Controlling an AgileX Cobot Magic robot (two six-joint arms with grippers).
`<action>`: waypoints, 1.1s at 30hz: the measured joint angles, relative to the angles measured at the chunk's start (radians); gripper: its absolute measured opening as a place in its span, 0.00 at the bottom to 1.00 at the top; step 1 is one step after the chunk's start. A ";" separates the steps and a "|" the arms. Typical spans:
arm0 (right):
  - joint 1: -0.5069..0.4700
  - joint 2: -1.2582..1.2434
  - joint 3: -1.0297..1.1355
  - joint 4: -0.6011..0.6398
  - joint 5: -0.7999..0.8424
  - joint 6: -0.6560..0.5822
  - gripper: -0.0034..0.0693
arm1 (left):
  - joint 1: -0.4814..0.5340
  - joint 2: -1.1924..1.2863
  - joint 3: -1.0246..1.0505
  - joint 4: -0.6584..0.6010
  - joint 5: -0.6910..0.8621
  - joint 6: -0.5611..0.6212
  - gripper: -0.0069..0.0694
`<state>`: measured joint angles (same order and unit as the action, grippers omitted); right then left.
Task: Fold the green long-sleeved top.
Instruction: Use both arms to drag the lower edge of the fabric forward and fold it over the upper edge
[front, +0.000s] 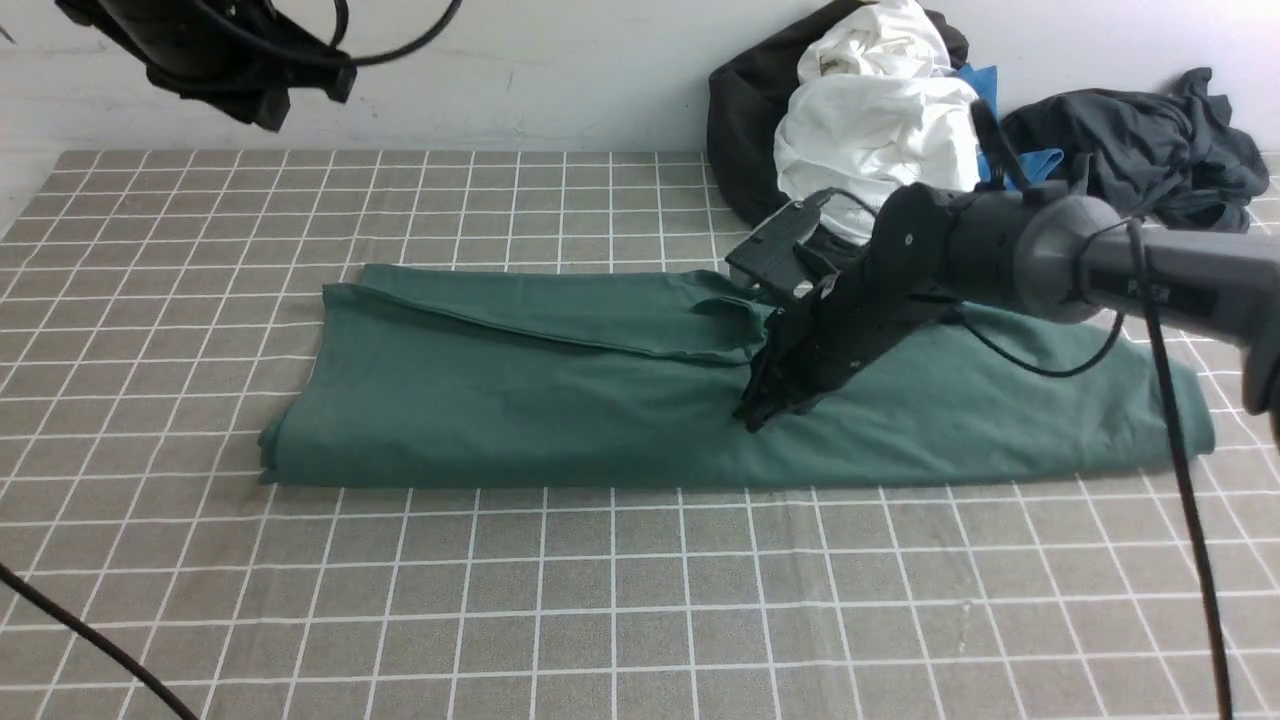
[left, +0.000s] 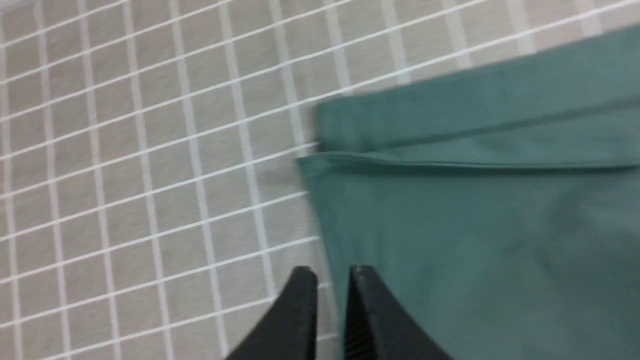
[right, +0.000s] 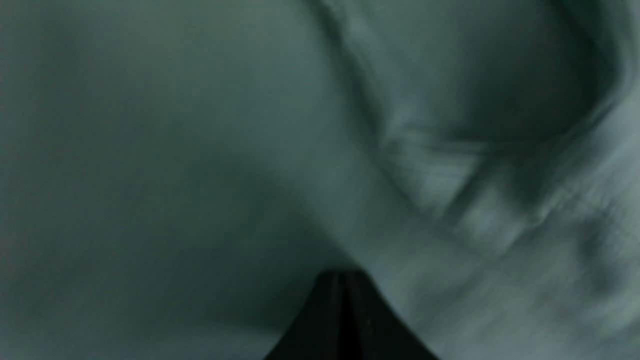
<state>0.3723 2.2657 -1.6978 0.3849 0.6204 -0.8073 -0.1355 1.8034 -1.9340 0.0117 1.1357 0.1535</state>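
The green long-sleeved top (front: 520, 400) lies folded into a long band across the middle of the checked cloth, with a narrower flap folded over its far edge. My right gripper (front: 757, 415) points down onto the middle of the band. In the right wrist view its tips (right: 341, 277) are shut together against the green fabric (right: 150, 150), and no cloth shows between them. My left arm (front: 240, 70) hangs high at the back left. In the left wrist view the left gripper (left: 332, 280) is almost shut and empty, high above the top's left edge (left: 475, 225).
A pile of clothes sits at the back right: a black garment (front: 745, 130), a white one (front: 880, 120), a blue one (front: 1040, 160) and a dark grey one (front: 1150, 150). A cable (front: 1185, 480) hangs from the right arm; another cable (front: 90, 640) crosses the near left corner.
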 joint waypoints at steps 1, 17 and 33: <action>0.000 0.003 -0.002 0.002 -0.015 -0.002 0.03 | 0.000 -0.006 0.000 -0.012 0.000 0.000 0.12; -0.122 0.085 -0.420 0.105 0.248 0.240 0.03 | 0.000 -0.532 0.273 -0.072 0.064 0.086 0.08; -0.036 0.262 -0.431 0.174 -0.072 0.039 0.03 | 0.000 -0.800 0.941 0.113 -0.169 0.013 0.08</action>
<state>0.3366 2.5279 -2.1287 0.5584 0.5487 -0.7684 -0.1355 1.0035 -0.9926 0.1243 0.9668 0.1660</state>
